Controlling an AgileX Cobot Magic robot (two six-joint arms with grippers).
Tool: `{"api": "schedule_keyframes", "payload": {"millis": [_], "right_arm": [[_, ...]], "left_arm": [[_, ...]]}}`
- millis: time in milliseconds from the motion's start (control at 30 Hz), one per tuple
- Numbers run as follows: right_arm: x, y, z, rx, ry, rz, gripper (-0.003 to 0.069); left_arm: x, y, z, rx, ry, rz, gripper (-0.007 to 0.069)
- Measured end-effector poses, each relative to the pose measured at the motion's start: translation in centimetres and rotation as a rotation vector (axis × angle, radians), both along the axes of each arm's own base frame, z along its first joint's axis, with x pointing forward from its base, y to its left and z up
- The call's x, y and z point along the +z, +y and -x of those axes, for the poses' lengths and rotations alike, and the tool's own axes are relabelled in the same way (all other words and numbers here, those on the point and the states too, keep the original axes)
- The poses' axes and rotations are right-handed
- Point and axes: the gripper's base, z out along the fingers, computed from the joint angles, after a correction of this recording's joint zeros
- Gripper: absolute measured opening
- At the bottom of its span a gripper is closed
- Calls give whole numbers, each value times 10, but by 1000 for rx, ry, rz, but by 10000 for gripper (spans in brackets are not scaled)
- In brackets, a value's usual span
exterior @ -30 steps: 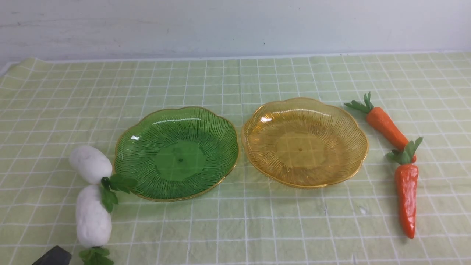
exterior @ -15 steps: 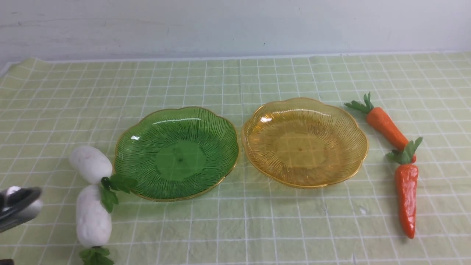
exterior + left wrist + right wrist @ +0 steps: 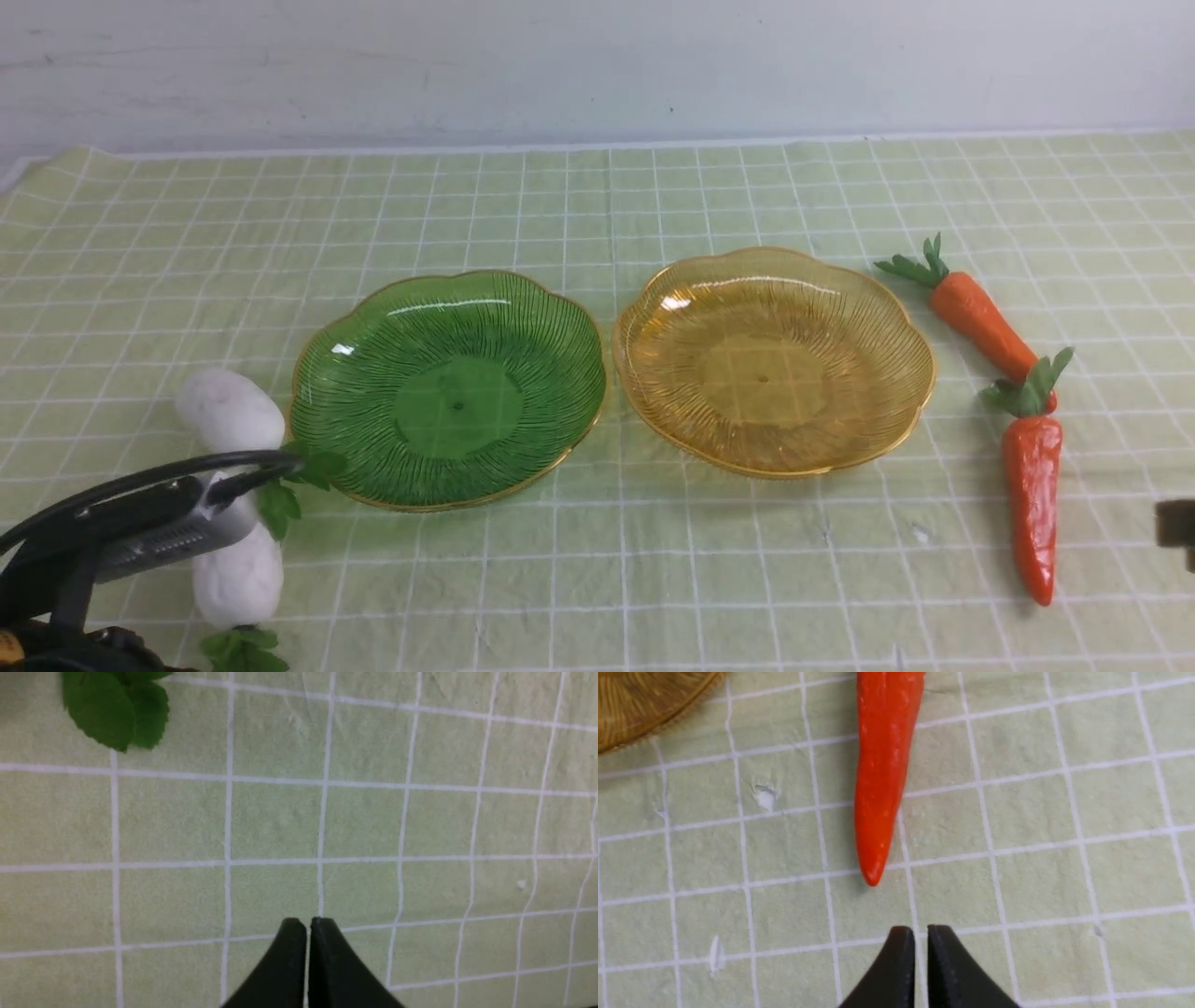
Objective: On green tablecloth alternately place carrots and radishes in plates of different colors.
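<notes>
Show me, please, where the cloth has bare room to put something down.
Bare cloth lies in front of both plates, between the near radish and the near carrot, and behind the plates up to the wall. It is crowded at the left, where the left arm hangs over the radishes, and between the green plate and amber plate.

From between the arms, the front view faces forward and down over the whole tablecloth [image 3: 653, 560], wall [image 3: 597, 75] at twelve o'clock; both wrist views look down from closer, the right one sharing its four o'clock carrot [image 3: 1033, 504] and part of the amber plate [image 3: 766, 378]
</notes>
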Motion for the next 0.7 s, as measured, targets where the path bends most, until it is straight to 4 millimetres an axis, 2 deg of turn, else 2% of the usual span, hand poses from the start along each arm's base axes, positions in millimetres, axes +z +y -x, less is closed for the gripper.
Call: {"api": "schedule_keyframes", "payload": {"millis": [200,300,433,533,700], "right_arm": [[-24,5,-44,123,108,-8,193],[-41,4,-77,148,171,-2,333],[-54,3,-113,148,188,3,461],[-63,3,-125,146,197,3,484],[-83,3,-132,144,244,1,491]], "left_arm": [[0,0,0,-21,-6,0,-3],[0,-1,1,-26,-3,0,-3],[0,-1,1,-27,-2,-1,-3],[0,-1,1,-27,-2,-1,-3],[0,-1,1,-27,-2,-1,-3]]}}
